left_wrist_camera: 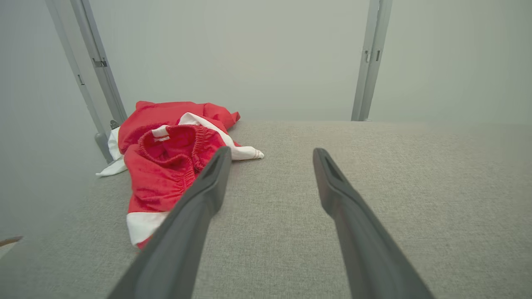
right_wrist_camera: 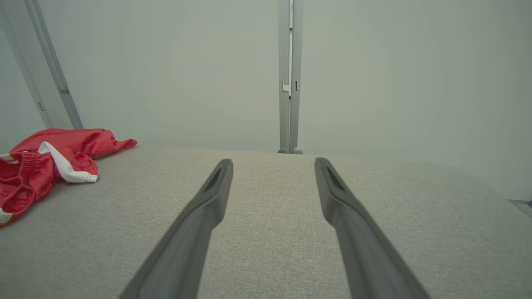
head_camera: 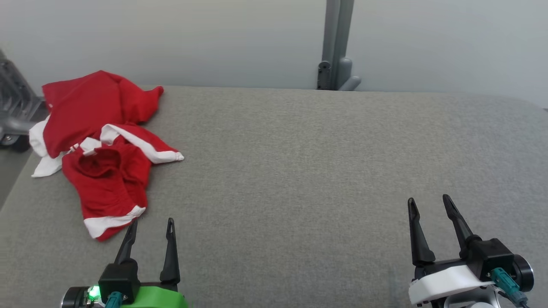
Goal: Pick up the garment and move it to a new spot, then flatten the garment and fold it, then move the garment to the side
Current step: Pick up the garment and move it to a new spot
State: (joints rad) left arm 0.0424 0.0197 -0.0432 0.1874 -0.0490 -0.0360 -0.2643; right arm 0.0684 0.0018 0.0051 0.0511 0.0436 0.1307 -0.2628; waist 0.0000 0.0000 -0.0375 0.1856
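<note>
The garment point(head_camera: 102, 149) is a pair of red shorts with white trim, lying crumpled at the far left of the grey padded surface point(head_camera: 299, 171). The left wrist view shows the garment point(left_wrist_camera: 166, 166) ahead and to the left, its elastic waistband facing up. In the right wrist view the garment point(right_wrist_camera: 37, 166) lies at the left edge. My left gripper point(head_camera: 152, 222) is open at the lower left, just short of the garment's near white hem, with nothing between its fingers. Open and empty, my right gripper point(head_camera: 428, 201) hovers at the lower right, far from the cloth.
A grey metal post point(head_camera: 336, 47) stands behind the surface's far edge against a pale wall. A dark wheeled frame point(head_camera: 15, 111) sits off the surface's far left corner. The surface's left edge point(head_camera: 13, 188) runs close beside the garment.
</note>
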